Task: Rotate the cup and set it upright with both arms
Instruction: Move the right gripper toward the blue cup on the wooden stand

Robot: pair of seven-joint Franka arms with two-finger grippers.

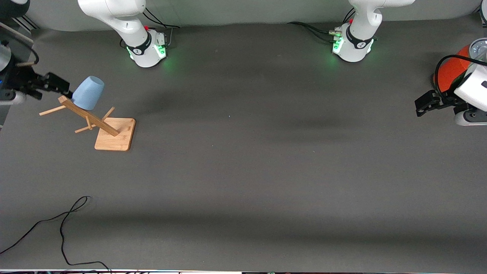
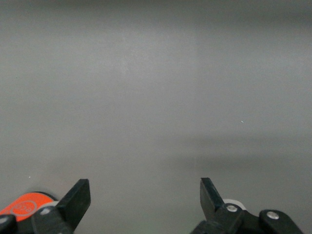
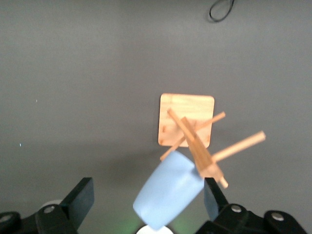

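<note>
The light-blue cup (image 1: 88, 93) hangs tilted, mouth down, on the top of a wooden rack (image 1: 89, 116) toward the right arm's end of the table. My right gripper (image 1: 61, 86) is open above the cup, well above the rack top. In the right wrist view the cup (image 3: 168, 195) lies below the open fingers of my right gripper (image 3: 147, 195). My left gripper (image 1: 421, 107) is open and empty at the left arm's end of the table; it waits. The left wrist view shows my left gripper (image 2: 145, 192) over bare grey table.
The rack's square wooden base (image 1: 116, 133) stands on the table, also seen in the right wrist view (image 3: 187, 109). A large orange-red can (image 1: 451, 70) stands by the left gripper. A black cable (image 1: 64, 224) lies nearer the front camera.
</note>
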